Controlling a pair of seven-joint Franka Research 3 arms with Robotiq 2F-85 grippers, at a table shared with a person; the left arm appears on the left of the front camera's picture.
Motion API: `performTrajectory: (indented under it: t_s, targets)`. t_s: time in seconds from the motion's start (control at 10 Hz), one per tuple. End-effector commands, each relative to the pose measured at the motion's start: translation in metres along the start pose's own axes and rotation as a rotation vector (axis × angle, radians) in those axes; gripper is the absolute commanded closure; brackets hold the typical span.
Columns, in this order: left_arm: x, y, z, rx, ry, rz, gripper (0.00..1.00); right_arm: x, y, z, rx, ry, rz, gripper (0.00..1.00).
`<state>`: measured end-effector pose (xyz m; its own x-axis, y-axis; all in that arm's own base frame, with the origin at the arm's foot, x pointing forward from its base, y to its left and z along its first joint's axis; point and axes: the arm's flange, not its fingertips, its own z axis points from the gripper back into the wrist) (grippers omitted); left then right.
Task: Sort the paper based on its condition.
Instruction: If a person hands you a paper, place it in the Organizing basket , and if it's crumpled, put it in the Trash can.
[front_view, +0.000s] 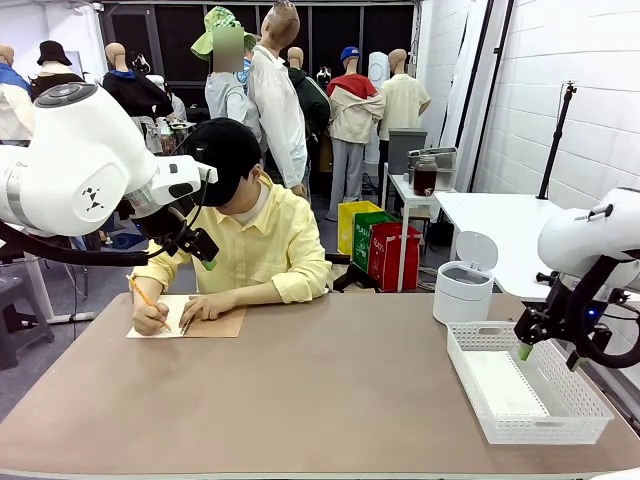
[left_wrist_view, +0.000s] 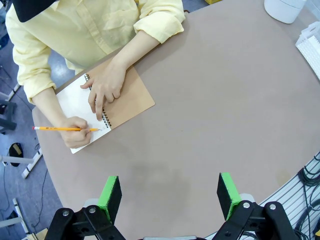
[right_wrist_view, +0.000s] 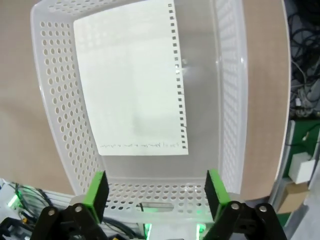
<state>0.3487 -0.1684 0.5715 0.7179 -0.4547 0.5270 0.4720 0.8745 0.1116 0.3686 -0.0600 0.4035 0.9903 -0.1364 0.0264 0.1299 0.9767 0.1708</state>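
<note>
We note a person (front_view: 250, 240) far left, pencilling in a spiral notebook (left_wrist_view: 130, 97). Near right, the white basket (right_wrist_view: 55, 100) holds the paper (right_wrist_view: 130, 80) flat. The right gripper (right_wrist_view: 156, 182) hangs above it, spread and empty; the left gripper (left_wrist_view: 170, 192), high at left, is spread too.

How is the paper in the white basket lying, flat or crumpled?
Flat: the paper lies spread on the floor of the basket, no folds visible, with the open right hand above it.

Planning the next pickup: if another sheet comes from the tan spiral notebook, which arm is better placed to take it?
Probably left: the left gripper hangs open on the side of the tan spiral notebook, while the right gripper is over the white perforated plastic basket, far from it.
</note>
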Motion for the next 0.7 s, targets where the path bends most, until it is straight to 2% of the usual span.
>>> performTrajectory:
  t_s: [0.0, 0.3, 0.4, 0.6]
  targets:
    - [-0.0003, 0.0005, 0.0005, 0.002, -0.001, -0.007, 0.00, -0.0109, 0.0030, 0.0139, -0.050, -0.001, -0.021, 0.00]
    - [-0.0003, 0.0005, 0.0005, 0.002, -0.001, -0.007, 0.00, -0.0052, 0.0079, 0.0229, -0.060, -0.044, -0.033, 0.00]
    - [-0.0003, 0.0005, 0.0005, 0.002, -0.001, -0.007, 0.00, -0.0075, 0.0028, 0.0174, -0.022, -0.019, 0.003, 0.00]
    - [-0.0003, 0.0005, 0.0005, 0.002, -0.001, -0.007, 0.00, -0.0075, 0.0028, 0.0174, -0.022, -0.019, 0.003, 0.00]
